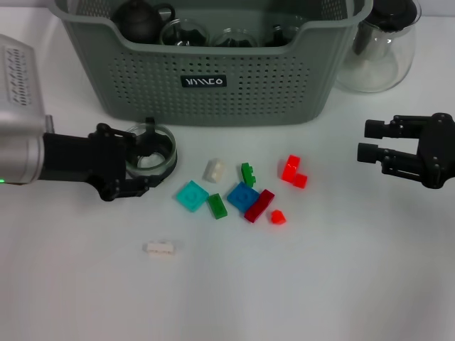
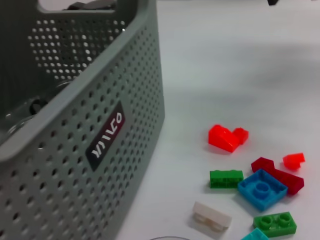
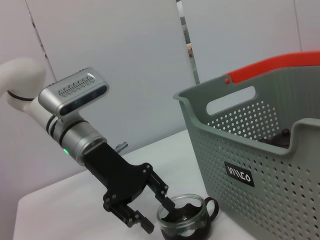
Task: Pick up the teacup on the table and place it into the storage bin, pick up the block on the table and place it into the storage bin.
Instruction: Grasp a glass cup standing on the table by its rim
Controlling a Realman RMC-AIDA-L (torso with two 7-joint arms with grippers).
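A clear glass teacup (image 1: 161,152) stands on the white table in front of the storage bin (image 1: 213,85), a grey-green perforated basket. My left gripper (image 1: 145,160) is open, one finger on either side of the cup's near part. In the right wrist view the same gripper (image 3: 156,214) has one finger at the teacup (image 3: 185,221) rim and the other beside it. Several blocks lie right of the cup, among them a white block (image 1: 213,170), a blue one (image 1: 243,196) and a red one (image 1: 292,170). My right gripper (image 1: 370,141) hangs open and empty at the right.
The bin holds a dark teapot (image 1: 138,18) and glassware. A clear glass pitcher (image 1: 377,50) stands right of the bin. A lone white block (image 1: 161,248) lies nearer the front. The left wrist view shows the bin wall (image 2: 100,150) and blocks such as a red one (image 2: 226,137).
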